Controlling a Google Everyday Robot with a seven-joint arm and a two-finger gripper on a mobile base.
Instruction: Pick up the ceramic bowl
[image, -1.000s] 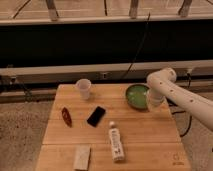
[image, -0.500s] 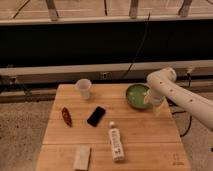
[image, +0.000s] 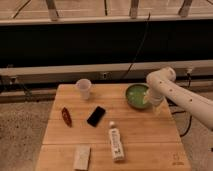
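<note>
Camera view shows the end effector (image: 148, 101) at the right rim of the ceramic bowl (image: 135, 95), under the white arm (image: 177, 95) that reaches in from the right. The bowl, green and shallow, sits near the worktop's (image: 145, 135) far right edge. Left of it stands a white cup (image: 83, 88), well apart. Nearer the middle lies a black phone (image: 96, 116), with a small reddish-brown object (image: 65, 115) to its left. A white bottle (image: 115, 142) lies on its side toward the front; its label cannot be read. A pale block (image: 82, 156) rests at the front left. A small mark at the worktop's front right corner is illegible.
</note>
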